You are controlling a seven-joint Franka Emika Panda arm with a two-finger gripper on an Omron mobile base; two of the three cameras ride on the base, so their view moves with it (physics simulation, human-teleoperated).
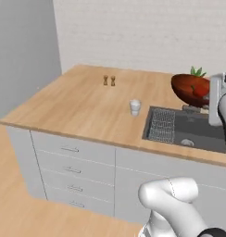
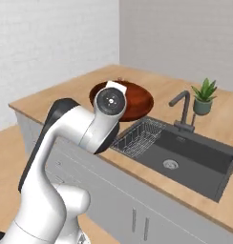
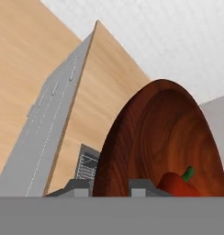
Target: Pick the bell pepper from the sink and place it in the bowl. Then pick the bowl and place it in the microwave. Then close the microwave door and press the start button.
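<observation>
Pale brick walls are backing a broad wooden counter (image 1: 82, 106), whose left stretch is lying mostly bare and open for moving, running out to a near edge above grey drawers (image 1: 71, 162). Set into the counter's right part, the sink (image 2: 195, 159) is sitting dark and open, with a wire rack (image 2: 137, 137) at its left end, a dark faucet (image 2: 184, 110) rising at its far rim and a potted plant (image 2: 203, 96) standing just beyond. Hanging in the air above the counter beside the sink, the bowl (image 3: 164, 137) is being carried by the gripper (image 3: 111, 187), whose two fingertips are clamping its rim, one inside and one outside. Resting inside the bowl near the fingertips, the bell pepper (image 3: 180, 183) is showing its green stem. Farther left, a small glass (image 1: 135, 107) and two shakers (image 1: 109, 80) are standing well apart from everything.
</observation>
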